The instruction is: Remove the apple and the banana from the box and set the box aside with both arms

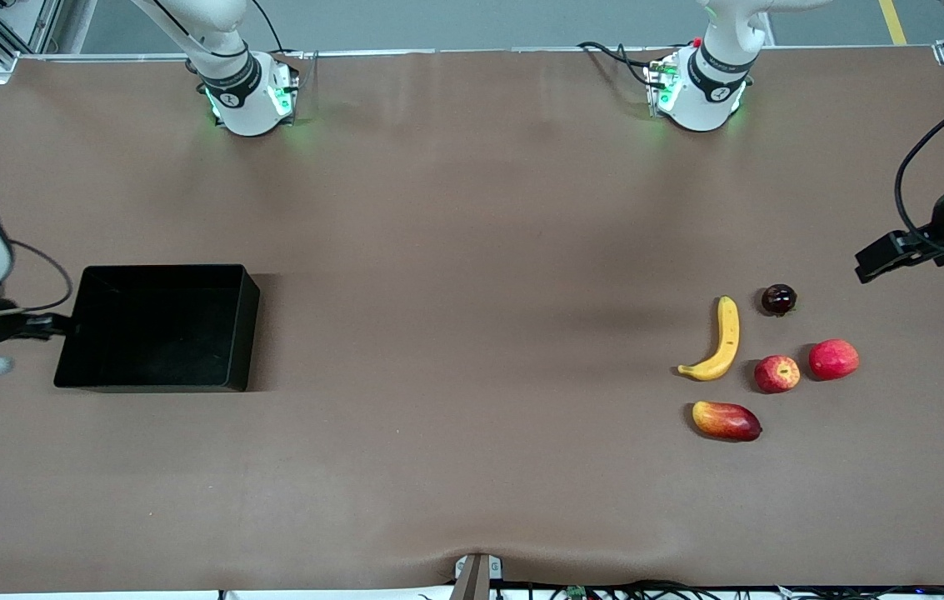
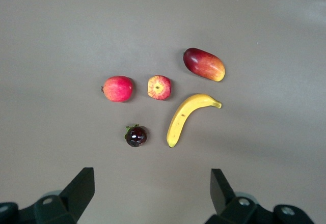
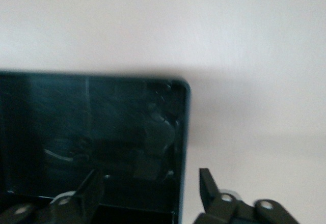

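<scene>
Brown surface (image 1: 472, 292) carries the black box (image 1: 157, 337) toward the right arm's end; the right pincer (image 3: 147, 191) gapes wide, straddling its wall. Banana (image 2: 187, 117) and small apple (image 2: 159, 87) lie close together toward the left arm's end, with the left pincer (image 2: 153, 196) spread wide above the surface near them.

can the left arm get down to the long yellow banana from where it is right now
Probably yes. The left gripper hangs open over bare table beside the fruits, and the long curved yellow banana lies apart from the small red apple, nothing covering it.
</scene>
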Tool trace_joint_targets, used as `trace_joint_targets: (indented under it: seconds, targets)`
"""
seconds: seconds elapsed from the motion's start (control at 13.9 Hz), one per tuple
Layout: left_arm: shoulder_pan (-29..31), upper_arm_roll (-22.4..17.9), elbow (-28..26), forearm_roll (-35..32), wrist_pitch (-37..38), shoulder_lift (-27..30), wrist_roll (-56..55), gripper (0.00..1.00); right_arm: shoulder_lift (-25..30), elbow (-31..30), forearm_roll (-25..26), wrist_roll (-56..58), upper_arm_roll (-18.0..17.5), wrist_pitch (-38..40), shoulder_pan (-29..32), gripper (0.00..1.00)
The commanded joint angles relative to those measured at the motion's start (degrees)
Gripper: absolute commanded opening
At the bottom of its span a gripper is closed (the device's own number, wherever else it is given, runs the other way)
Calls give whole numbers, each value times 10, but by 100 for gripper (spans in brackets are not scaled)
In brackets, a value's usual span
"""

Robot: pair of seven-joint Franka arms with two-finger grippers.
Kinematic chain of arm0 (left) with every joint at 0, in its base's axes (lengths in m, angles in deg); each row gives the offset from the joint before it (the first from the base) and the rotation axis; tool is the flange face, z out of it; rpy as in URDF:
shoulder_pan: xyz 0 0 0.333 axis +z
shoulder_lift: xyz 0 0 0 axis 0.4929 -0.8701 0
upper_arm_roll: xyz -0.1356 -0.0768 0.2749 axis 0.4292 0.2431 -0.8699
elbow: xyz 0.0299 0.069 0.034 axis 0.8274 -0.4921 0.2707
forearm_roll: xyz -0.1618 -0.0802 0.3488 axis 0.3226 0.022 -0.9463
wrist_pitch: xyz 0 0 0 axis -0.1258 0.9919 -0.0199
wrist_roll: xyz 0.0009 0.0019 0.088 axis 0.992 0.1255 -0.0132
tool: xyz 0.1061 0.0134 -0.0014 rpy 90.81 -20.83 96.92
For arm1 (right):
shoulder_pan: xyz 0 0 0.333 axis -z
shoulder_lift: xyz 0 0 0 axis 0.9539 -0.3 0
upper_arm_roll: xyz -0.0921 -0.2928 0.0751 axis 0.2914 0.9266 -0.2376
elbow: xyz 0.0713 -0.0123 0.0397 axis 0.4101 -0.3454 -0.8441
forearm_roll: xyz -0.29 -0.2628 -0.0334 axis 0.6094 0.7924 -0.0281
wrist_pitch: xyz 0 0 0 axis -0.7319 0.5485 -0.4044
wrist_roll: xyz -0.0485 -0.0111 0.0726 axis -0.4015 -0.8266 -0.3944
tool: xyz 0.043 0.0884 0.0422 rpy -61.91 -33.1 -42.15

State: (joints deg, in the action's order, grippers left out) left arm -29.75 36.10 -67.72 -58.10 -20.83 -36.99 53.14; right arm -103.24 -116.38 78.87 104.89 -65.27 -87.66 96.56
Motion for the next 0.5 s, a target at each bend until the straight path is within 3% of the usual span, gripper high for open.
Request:
trace_joint_targets:
  seconds: [0.0,0.22,0.43]
  targets:
    - [4,3,-6,11,17,20,1,100,-1,100,-7,4,-4,60,-41,100]
    - [4,4,-6,12,20,24,2,100,0,163,-3,0,-3,85,-85,100]
    - [3,7,-6,13,20,32,2,100,19,170,-12,-110,-8,98,-106,100]
